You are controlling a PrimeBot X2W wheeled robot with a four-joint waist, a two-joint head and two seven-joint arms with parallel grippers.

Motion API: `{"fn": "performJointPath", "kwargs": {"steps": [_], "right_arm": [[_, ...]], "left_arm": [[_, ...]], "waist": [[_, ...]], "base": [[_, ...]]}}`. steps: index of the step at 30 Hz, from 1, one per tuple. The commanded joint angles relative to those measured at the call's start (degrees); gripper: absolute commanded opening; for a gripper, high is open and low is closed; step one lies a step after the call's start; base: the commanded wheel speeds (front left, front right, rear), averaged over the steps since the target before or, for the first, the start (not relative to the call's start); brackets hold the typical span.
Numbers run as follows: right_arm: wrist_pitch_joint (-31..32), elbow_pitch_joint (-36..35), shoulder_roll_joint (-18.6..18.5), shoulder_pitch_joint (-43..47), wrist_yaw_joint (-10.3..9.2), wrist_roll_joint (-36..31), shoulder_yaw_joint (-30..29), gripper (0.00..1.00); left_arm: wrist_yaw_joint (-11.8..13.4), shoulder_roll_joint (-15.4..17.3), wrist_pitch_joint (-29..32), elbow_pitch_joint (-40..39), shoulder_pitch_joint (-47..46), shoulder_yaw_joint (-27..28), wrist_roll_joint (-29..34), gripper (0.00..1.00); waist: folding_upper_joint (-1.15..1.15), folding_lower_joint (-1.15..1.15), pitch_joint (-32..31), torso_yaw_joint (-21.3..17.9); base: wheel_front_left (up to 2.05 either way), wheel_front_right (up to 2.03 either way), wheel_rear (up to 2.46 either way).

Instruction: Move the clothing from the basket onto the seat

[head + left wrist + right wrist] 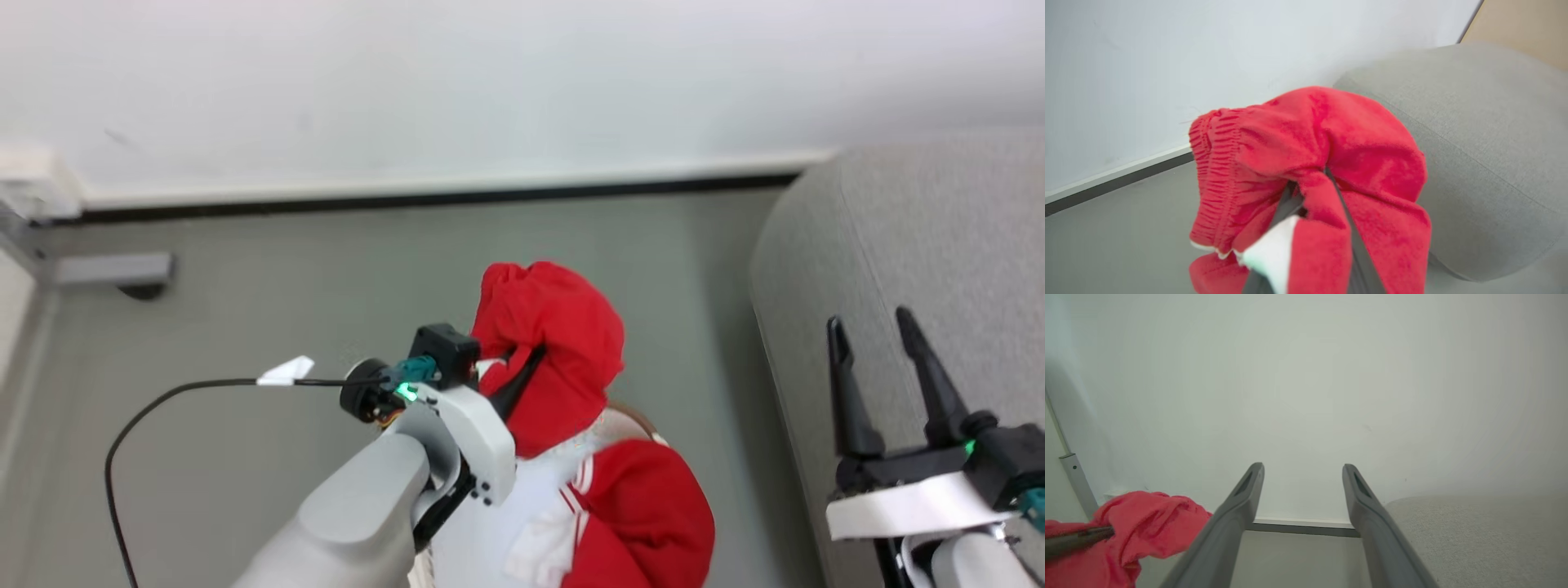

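1. The seat (939, 245), large and grey, takes the right side of the scene. The lifted cloth is not above it. It hangs over the floor (326, 261), to the left of the seat's edge. If the cloth were let go here, I judge it would land on the floor or back in the basket.
2. The basket (639, 418) stands near, in the middle, and is mostly covered, so little more than a piece of its brown rim shows. A low sweep of the left arm towards the right could push or tip it.
3. The striped garment (645, 514), red with white trim, lies in the basket under the lifted one. I cannot tell if the two touch. If a fold is caught, it may be dragged out and fall beside the seat.
4. The plain red garment (547, 335) is held up above the basket, bunched, with loose parts hanging around the fingers. Such soft fabric, pinched at one fold, can slip out in a fast swing.
5. The left gripper (526, 365) has its jaws closed on this plain red garment.
6. The right gripper (867, 320) is near, on the right, in front of the seat. Its jaws are wide apart and hold nothing. It seems to stand close to the path to the seat, so the hanging cloth might catch on its fingers.
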Motion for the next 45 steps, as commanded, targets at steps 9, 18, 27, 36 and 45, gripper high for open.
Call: {"fn": "performJointPath", "kwargs": {"steps": [9,18,27,36,45], "right_arm": [[0.1,1.1,-1.0,4.6,-0.12,1.8,3.1,1.0],[0.0,0.6,-0.8,5.9,-0.12,3.0,5.9,1.0],[0.1,-0.5,-2.2,4.7,-0.12,3.1,8.4,1.0],[0.1,1.3,-5.3,0.5,-0.12,2.1,13.8,1.0],[0.1,7.0,-9.9,-8.8,-0.12,1.4,22.7,1.0]], "left_arm": [[1.1,2.8,-0.2,-12.7,3.4,4.5,-3.2,0.0],[5.1,7.2,1.2,-26.1,6.5,7.1,-4.6,0.0],[8.2,10.0,3.9,-34.1,9.7,7.1,-4.9,0.0],[9.2,10.2,4.9,-36.9,11.3,6.0,-5.2,0.0],[8.4,9.2,6.7,-37.8,10.2,3.6,-4.1,0.0]], "waist": [[0.0,0.01,-9.0,4.3],[0.0,0.01,-10.5,5.6],[0.0,0.01,-10.2,5.8],[0.0,0.01,-9.8,6.1],[0.0,0.01,-9.8,7.3]], "base": [[0.0,0.0,0.0],[0.0,0.0,0.0],[0.0,0.0,0.0],[0.0,0.0,0.0],[0.0,0.0,0.0]]}}
